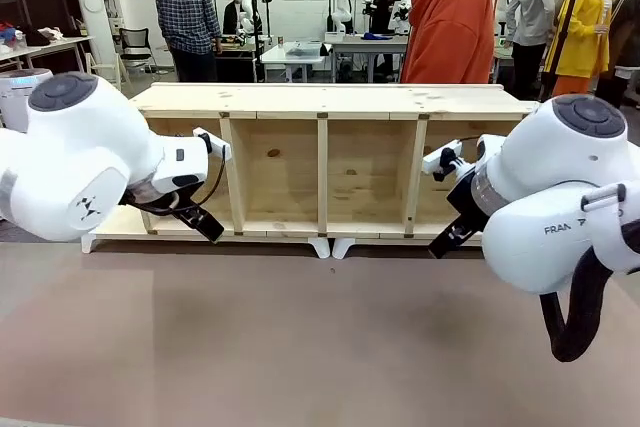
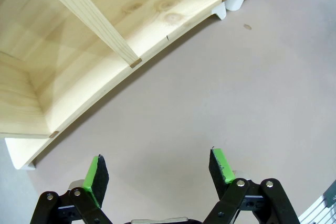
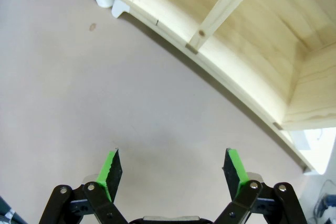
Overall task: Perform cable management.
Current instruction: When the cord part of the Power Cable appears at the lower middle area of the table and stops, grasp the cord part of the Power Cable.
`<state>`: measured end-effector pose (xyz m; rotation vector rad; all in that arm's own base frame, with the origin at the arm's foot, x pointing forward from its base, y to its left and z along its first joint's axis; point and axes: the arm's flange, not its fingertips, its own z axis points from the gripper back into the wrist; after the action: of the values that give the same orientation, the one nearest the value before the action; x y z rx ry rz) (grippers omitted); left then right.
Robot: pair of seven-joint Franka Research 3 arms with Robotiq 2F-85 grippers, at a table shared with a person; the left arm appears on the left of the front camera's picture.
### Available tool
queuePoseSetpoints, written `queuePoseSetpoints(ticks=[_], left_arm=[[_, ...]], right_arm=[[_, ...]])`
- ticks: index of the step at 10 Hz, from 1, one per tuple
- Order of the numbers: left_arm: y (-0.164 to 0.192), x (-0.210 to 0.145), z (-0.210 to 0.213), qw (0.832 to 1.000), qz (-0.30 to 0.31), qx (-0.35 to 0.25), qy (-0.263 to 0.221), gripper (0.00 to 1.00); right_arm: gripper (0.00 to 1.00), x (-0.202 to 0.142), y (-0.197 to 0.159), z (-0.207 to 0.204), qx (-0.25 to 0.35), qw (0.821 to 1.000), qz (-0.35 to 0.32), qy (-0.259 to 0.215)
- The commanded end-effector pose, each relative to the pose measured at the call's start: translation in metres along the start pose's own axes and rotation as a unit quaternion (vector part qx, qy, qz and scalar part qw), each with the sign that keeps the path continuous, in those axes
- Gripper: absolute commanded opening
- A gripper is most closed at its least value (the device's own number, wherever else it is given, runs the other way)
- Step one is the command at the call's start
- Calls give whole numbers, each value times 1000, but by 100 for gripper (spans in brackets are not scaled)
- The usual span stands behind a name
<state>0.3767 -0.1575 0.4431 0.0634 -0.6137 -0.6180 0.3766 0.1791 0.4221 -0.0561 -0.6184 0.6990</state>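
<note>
- Closest in the left wrist view: left gripper (image 2: 156, 155) spread wide, with black hinged fingers tipped by flat green pads (image 2: 94, 179) and nothing between them.
- Same in the right wrist view: right gripper (image 3: 171, 150) splayed open, green pads (image 3: 235, 165) facing each other across bare table.
- Underneath both: smooth, matte, pinkish-brown table (image 1: 300, 347), with one small dark speck (image 2: 247, 26) near the shelf's feet.
- In the front view: glossy, rounded white arm shells at either side, with the claws angled down just short of the shelf's lower board.
- Past the grippers: long, low shelf unit (image 1: 325, 172) of pale pine, with visible knots and grain, split by upright slats into open compartments and resting on white moulded feet (image 1: 320, 245).
- Behind the shelf: person in an orange hoodie (image 1: 453, 22), standing at the table's far edge.
- Farther off: white wall, work tables, and a person in a checked shirt (image 1: 187, 12) turned away.
- Cannot tell where the cable lies.
</note>
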Motion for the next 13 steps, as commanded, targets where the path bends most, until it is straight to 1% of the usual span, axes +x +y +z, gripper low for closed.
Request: queuePoseSetpoints(ticks=[1, 4, 7, 8, 11, 12, 13], left_arm=[[-16, -17, 25, 999, 23, 35, 1, 100], [-23, -29, 67, 997, 29, 62, -23, 100], [-41, -46, 117, 995, 3, 90, -49, 100], [-35, -52, 135, 993, 0, 100, -56, 100], [-31, -86, 171, 989, 18, 130, -71, 100], [-29, -97, 180, 987, 30, 138, -76, 100], [-22, -107, 188, 986, 38, 144, -78, 100]], right_arm=[[100, -4, 11, 27, -31, 999, -15, -5], [100, -5, 20, 74, -67, 997, -22, -21], [100, -7, 34, 115, -88, 995, -20, -34], [100, -8, 37, 125, -97, 994, -22, -39], [100, -21, 44, 155, -118, 991, -28, -54], [100, -27, 45, 165, -123, 990, -34, -57], [100, -34, 44, 178, -141, 986, -51, -67]])
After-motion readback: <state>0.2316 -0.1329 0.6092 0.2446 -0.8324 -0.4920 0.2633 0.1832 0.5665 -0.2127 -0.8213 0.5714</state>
